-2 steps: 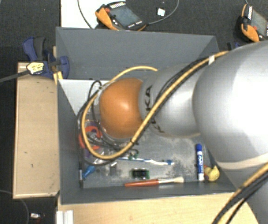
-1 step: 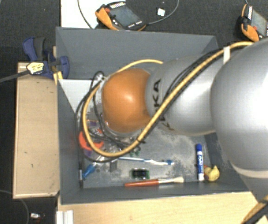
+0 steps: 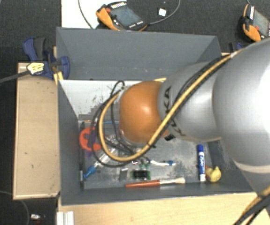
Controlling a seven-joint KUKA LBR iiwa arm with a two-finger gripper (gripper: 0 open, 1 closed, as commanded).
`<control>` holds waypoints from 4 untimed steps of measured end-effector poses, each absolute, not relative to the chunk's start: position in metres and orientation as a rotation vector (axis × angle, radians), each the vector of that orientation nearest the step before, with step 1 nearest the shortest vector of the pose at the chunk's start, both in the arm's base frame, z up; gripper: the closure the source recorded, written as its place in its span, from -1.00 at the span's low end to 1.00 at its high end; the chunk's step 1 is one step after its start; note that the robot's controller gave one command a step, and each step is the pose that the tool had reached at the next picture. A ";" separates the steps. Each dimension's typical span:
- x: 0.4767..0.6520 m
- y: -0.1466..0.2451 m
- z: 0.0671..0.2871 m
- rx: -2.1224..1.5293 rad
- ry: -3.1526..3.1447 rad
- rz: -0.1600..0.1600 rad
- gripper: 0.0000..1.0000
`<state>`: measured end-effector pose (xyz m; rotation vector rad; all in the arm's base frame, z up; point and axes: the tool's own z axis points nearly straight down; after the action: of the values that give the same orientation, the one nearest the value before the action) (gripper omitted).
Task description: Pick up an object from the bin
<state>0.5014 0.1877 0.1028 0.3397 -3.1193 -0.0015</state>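
- The arm [image 3: 247,102] enters the bin [image 3: 125,50] from 3 o'clock and points steeply down, a posture judged to suit a top-down grasp.
- Its orange wrist cover [image 3: 142,109] masks the hand [image 3: 107,151]; whether the hand is apart or together cannot be told.
- Nearest candidates are an orange ring-shaped piece [image 3: 84,138] at the hand's 9 o'clock and a small blue piece [image 3: 89,171] at 7 o'clock.
- A blue marker [image 3: 200,162] and a yellow lump [image 3: 213,174] lie well apart at 4 o'clock.

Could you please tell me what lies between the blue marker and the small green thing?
Between marker and green thing, the camera view shows a thin white piece with a blue tip and the pale end of a brush; otherwise bare floor.
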 end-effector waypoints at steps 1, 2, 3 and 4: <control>0.499 0.204 0.070 0.304 -3.135 -0.006 -1.00; 0.502 0.218 0.070 -0.959 -2.997 -0.007 1.00; 0.502 0.218 0.070 -0.958 -2.998 -0.007 1.00; 0.499 0.216 0.095 -0.951 -2.989 0.007 1.00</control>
<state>0.4992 0.2156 0.0950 -0.9512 -2.9891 0.0074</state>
